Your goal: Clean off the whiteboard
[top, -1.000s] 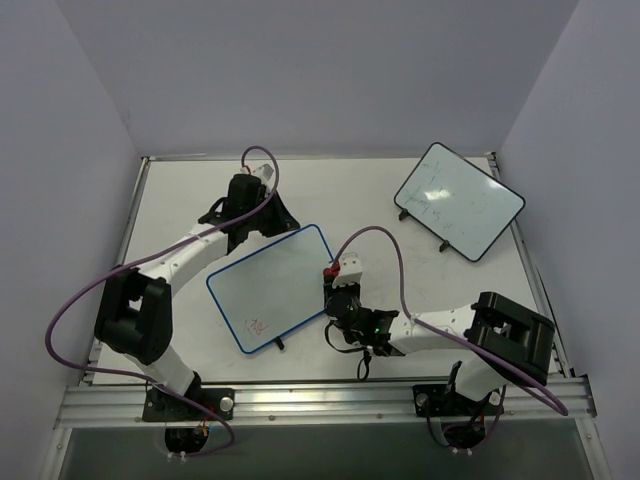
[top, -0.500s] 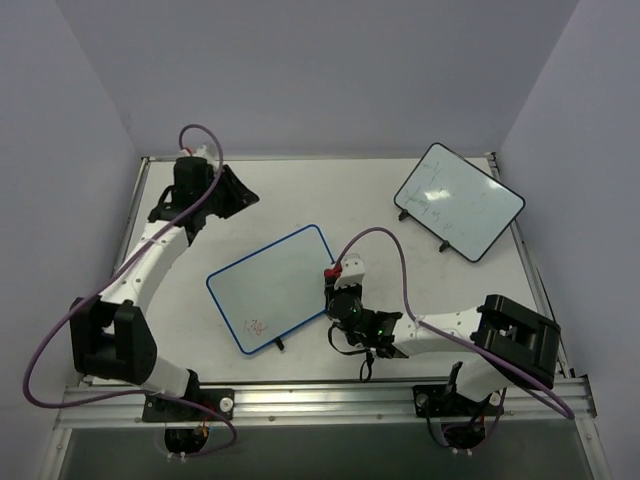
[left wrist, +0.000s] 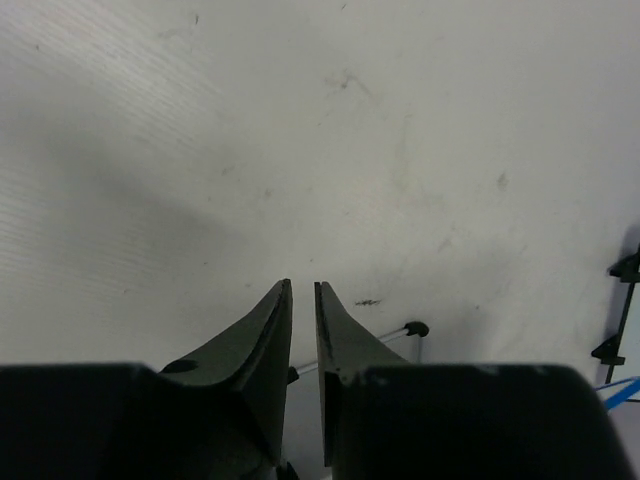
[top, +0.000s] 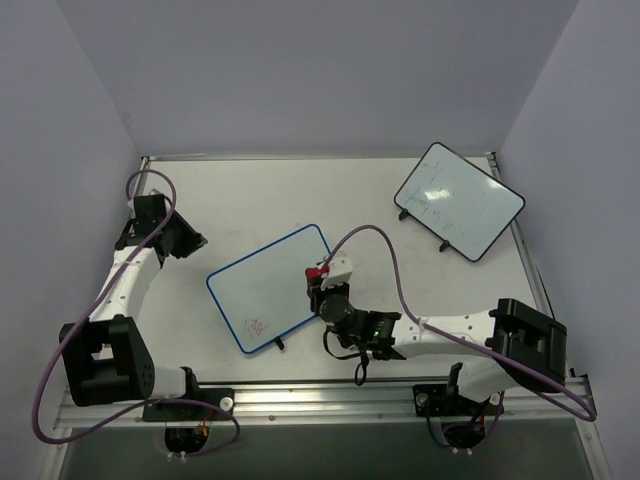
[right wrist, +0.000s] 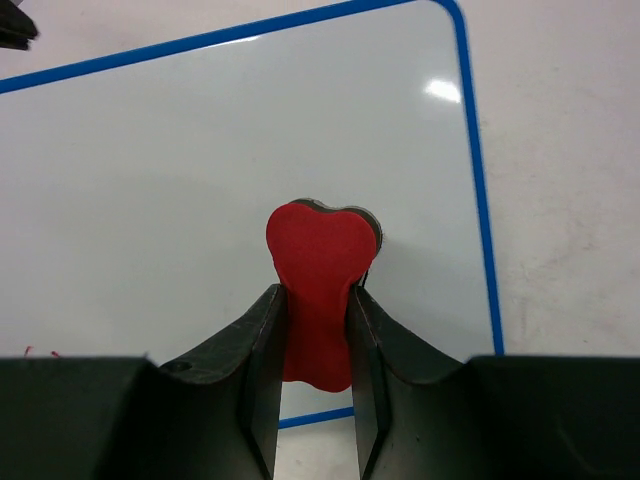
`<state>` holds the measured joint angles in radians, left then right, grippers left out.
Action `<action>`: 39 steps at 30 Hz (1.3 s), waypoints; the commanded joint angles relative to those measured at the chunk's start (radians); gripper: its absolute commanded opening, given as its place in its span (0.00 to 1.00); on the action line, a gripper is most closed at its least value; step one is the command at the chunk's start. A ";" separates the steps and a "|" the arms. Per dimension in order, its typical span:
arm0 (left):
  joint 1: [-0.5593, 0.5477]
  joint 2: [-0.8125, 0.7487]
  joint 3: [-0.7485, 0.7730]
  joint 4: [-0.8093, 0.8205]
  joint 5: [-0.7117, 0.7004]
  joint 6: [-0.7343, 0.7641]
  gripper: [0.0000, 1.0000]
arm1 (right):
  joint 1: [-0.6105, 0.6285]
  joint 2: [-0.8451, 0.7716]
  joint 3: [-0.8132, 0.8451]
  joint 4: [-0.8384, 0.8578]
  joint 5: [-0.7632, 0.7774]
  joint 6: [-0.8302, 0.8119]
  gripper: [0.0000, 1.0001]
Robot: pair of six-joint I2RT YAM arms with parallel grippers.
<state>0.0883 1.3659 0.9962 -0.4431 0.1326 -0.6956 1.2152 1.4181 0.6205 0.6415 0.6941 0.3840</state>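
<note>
The whiteboard (top: 265,285) with the blue rim lies tilted at the table's middle, with red scribbles (top: 258,326) near its front corner. My right gripper (top: 318,287) hangs over the board's right part, shut on a red eraser (right wrist: 318,270) held up above the white surface (right wrist: 200,160). The eraser (top: 316,272) is well apart from the scribbles. My left gripper (top: 190,240) is at the table's left side, clear of the board. In the left wrist view its fingers (left wrist: 303,286) stand a narrow slit apart over bare table with nothing between them.
A second, black-rimmed whiteboard (top: 460,200) with faint dark marks stands at the back right. The table's left rail (top: 130,230) runs close to my left arm. A corner of the blue rim (left wrist: 618,392) shows at the left wrist view's right edge.
My left arm swung from the board's far edge out to the table's left side. My right gripper lifted the eraser a little and shifted it slightly leftward above the board.
</note>
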 commanded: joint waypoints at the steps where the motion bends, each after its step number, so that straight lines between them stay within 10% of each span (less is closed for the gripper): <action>1: 0.002 0.027 -0.028 -0.012 0.007 0.008 0.23 | 0.046 0.071 0.071 0.038 -0.001 -0.040 0.00; 9: -0.001 0.029 -0.136 0.072 0.079 -0.018 0.02 | 0.138 0.257 0.163 0.174 0.013 -0.117 0.00; 39: -0.024 -0.117 -0.153 0.072 0.196 0.002 0.02 | 0.273 0.498 0.320 0.230 0.039 -0.218 0.00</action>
<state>0.0669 1.2774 0.7944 -0.3641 0.3065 -0.7097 1.4750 1.8957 0.8970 0.8696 0.7200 0.1696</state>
